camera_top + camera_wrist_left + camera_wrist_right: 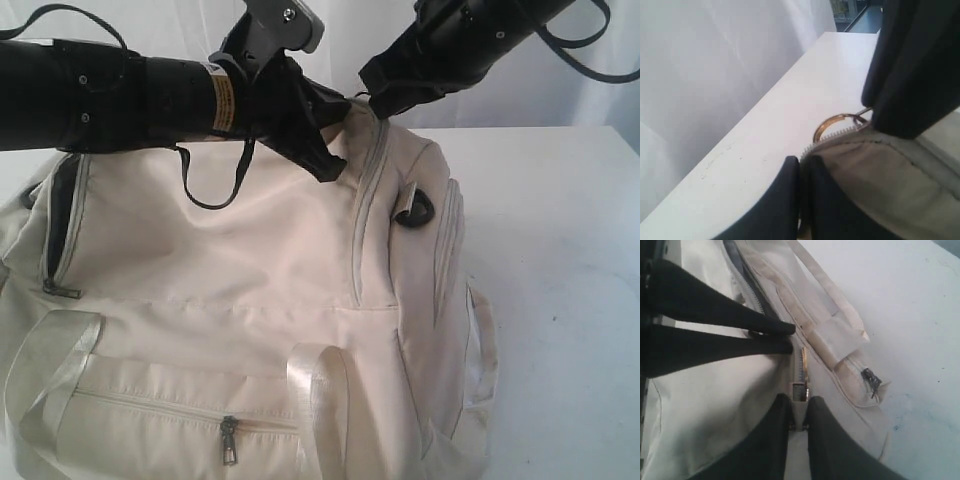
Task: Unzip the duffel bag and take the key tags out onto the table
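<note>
Left claw [322, 160] reaches in from the left across the top of the bag [250, 260], its two fingers drawn almost together at the main zipper [802, 360]. In the right wrist view the tips sit side by side on the seam, pinching the cream fabric along the zipper. Right claw [799, 402] comes down from the upper right and meets the left one nearly tip to tip at the bag's far top edge. Its fingers are closed to a narrow slot, filled by cream fabric and the metal end of the zipper. A gold ring [832, 127] lies against the zipper teeth between the two claws.

The bag lies on the table [560, 250], filling the left and middle of the exterior view, with bare tabletop to its right. An end pocket [62, 225] on the left gapes, showing dark lining. The front pocket is zipped, its pull [230, 440] hanging down. Two pale handles [320, 390] lie on the near face. A black buckle [418, 210] sits on the right shoulder of the bag, and a thin black loop [215, 190] dangles under the left arm.
</note>
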`<state>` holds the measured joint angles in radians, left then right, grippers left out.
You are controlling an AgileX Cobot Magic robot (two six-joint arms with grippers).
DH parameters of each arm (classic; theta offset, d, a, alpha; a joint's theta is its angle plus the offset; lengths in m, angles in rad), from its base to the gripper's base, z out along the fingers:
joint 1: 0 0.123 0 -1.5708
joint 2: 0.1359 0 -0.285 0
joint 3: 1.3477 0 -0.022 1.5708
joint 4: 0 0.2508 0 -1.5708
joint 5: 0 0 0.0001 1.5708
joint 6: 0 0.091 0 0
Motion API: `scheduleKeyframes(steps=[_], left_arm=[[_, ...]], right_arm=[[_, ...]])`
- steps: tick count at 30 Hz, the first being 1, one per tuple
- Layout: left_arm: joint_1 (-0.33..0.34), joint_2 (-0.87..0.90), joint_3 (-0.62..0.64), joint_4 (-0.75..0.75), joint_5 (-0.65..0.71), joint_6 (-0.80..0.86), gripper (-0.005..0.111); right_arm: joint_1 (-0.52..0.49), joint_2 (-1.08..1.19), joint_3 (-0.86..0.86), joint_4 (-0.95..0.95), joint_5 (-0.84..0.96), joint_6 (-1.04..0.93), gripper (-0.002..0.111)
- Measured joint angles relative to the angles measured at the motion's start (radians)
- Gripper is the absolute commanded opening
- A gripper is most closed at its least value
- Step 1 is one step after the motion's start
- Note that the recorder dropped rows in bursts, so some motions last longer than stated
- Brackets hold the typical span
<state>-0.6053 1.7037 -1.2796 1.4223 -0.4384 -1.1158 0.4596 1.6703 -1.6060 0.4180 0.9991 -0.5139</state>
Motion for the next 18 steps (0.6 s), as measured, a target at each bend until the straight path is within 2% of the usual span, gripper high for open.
scheduleKeyframes(steps=[13, 18], left_arm=[[0.0, -0.006, 0.0, -0.02, 0.046, 0.0, 0.0], [0.0, -0.011, 0.0, -0.02, 0.098, 0.0, 0.0]], right_arm=[[0.0, -0.022, 0.0, 0.06, 0.132, 0.07, 0.0], [0.06, -0.04, 0.086, 0.067, 0.128, 0.076, 0.0]])
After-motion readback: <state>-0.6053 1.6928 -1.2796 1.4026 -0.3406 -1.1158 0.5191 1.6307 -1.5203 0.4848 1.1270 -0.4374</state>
